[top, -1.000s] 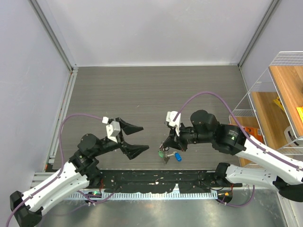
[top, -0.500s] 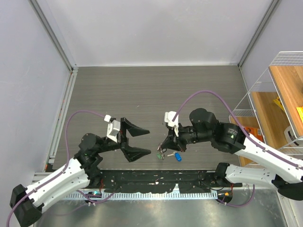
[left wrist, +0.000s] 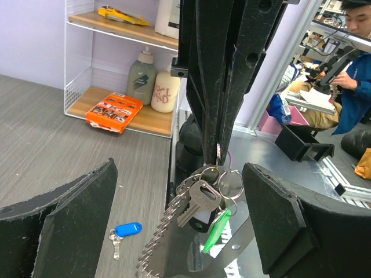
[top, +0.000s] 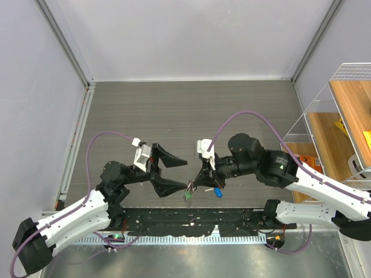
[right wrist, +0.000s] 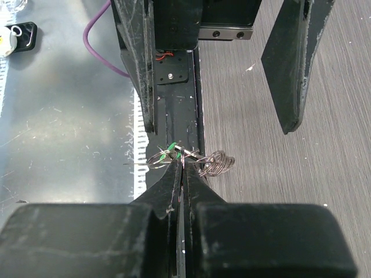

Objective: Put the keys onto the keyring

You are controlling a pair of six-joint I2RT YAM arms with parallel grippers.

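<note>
My right gripper [top: 196,181] is shut on the thin wire keyring [left wrist: 210,175] and holds it above the table. A silver key [left wrist: 197,201], a black-headed key and a green-tagged key [left wrist: 217,229] dangle from the ring. The green tag shows in the top view [top: 188,196]. In the right wrist view the ring [right wrist: 186,155] is pinched at my right gripper's [right wrist: 184,165] tips. A blue-headed key [top: 218,192] lies loose on the table, also in the left wrist view [left wrist: 126,229]. My left gripper [top: 177,172] is open and empty, its fingers [left wrist: 69,231] on either side of the hanging bunch, not touching it.
A wire shelf rack [top: 342,110] stands at the table's right edge, holding an orange packet [left wrist: 113,111] and bottles [left wrist: 139,78]. The black rail and ridged strip [top: 191,223] run along the near edge under the bunch. Grey walls close the left and back sides.
My right gripper carried the keyring bunch left, away from the blue key. My left gripper advanced right until its open fingers flank the bunch.
</note>
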